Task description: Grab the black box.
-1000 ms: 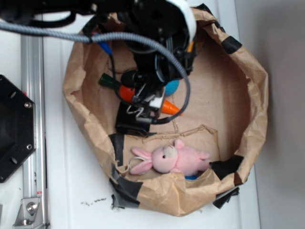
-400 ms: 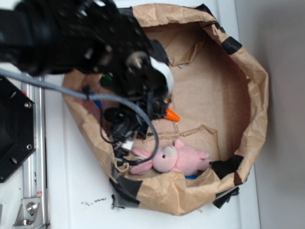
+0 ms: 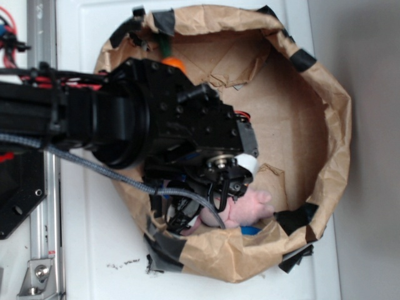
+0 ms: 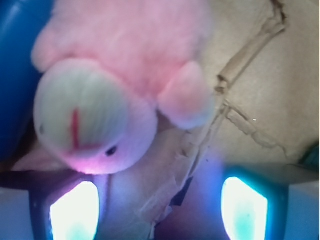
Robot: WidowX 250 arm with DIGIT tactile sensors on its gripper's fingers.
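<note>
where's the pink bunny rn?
Exterior view: the pink bunny lies at the bottom edge of the paper-lined bin, mostly hidden under the gripper. Wrist view: its face sits just ahead of the open fingers.

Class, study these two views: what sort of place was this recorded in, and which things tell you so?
Probably a robotics lab bench: a black robot arm reaches over a white table beside a metal rail, with toys like a pink plush bunny in a taped paper bin.

The bunny is soft pink plush. The bag around it is creased matt brown paper, patched with glossy black tape.
</note>
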